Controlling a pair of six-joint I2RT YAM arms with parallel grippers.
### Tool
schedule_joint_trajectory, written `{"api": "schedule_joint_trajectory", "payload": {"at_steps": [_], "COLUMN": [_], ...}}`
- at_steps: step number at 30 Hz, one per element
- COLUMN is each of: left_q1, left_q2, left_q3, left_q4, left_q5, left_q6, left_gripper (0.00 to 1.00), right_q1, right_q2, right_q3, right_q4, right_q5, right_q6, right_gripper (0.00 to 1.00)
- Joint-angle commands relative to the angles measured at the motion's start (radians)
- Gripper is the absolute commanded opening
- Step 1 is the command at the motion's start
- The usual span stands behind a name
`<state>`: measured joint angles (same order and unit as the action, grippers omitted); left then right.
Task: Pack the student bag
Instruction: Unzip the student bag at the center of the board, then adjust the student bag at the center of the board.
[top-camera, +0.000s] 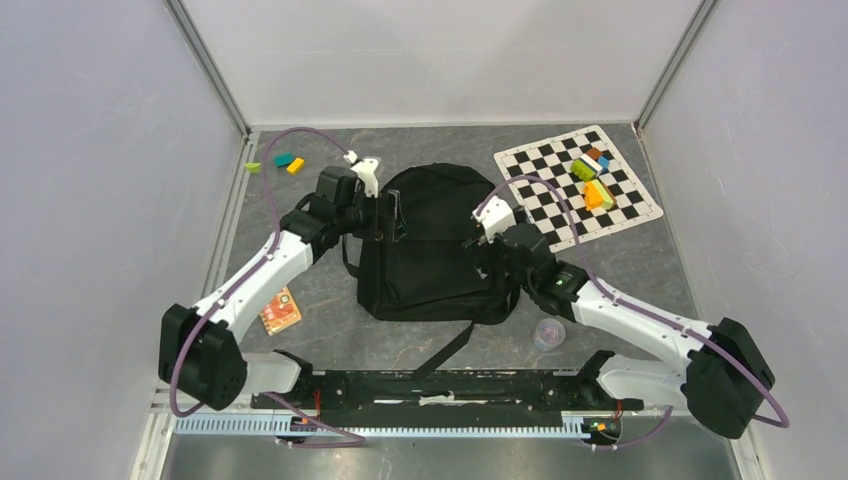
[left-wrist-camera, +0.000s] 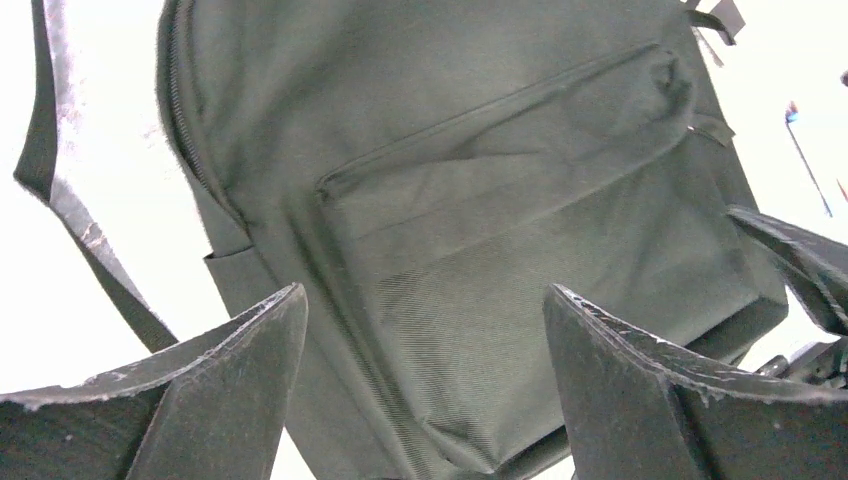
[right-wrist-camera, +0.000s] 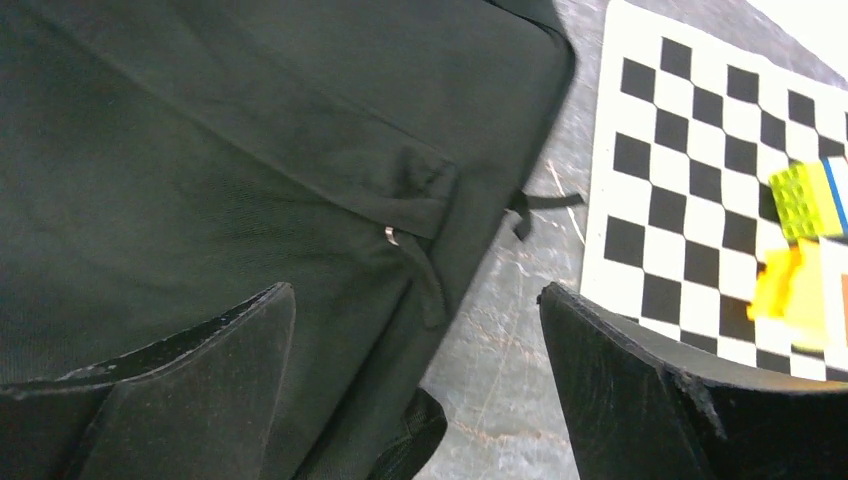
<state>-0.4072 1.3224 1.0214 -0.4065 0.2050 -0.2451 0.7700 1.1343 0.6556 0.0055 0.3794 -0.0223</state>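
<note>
The large black soft fabric backpack (top-camera: 430, 262) is laid flat at the middle of the grey bench (top-camera: 650, 265). The left hand (left-wrist-camera: 422, 292) is spread wide over the backpack's front pocket, with nothing held. The right hand (right-wrist-camera: 415, 290) is likewise spread wide and empty, over the backpack's edge nearest the black-and-white checkered mat (top-camera: 540, 190).

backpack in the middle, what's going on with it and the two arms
Two robot arms are working on a black backpack lying flat on the table. The left claw hovers open over its left side, the right claw open over its right edge; neither grips anything. The front pocket looks zipped shut. Toy blocks sit on a checkered mat to the right, not yet packed.
</note>
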Motion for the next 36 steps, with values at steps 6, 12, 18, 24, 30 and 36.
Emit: {"api": "schedule_joint_trajectory", "payload": {"at_steps": [6,12,18,24,30,36], "left_q1": [-0.065,-0.065,-0.067,-0.160,-0.297,-0.332], "left_q2": [-0.058,-0.067,-0.062,-0.084,-0.036,0.055], "left_q3": [-0.034,-0.039,-0.043,-0.061,-0.075,-0.131], "left_q4": [0.061,0.066,0.048,0.014,0.142,0.371], "left_q5": [-0.105,-0.116,-0.114,-0.191,-0.107,0.014], "left_q6": [0.095,0.091,0.081,0.017,0.116,0.318], "left_gripper": [0.93,0.91,0.91,0.92,0.92,0.93], "right_q1": [0.002,0.001,0.001,-0.017,-0.061,-0.118], "right_q2": [0.212,0.392,0.503,0.521,0.553,0.549], "right_q3": [0.142,0.253,0.374,0.465,0.587,0.613], "right_q4": [0.115,0.130,0.102,0.086,-0.080,-0.167], "right_q5": [-0.203,-0.189,-0.104,-0.013,-0.224,-0.468], "right_q6": [-0.278,-0.350,-0.339,-0.298,-0.235,-0.182], "right_gripper": [0.97,0.94,0.63,0.03,0.00,0.00]}}
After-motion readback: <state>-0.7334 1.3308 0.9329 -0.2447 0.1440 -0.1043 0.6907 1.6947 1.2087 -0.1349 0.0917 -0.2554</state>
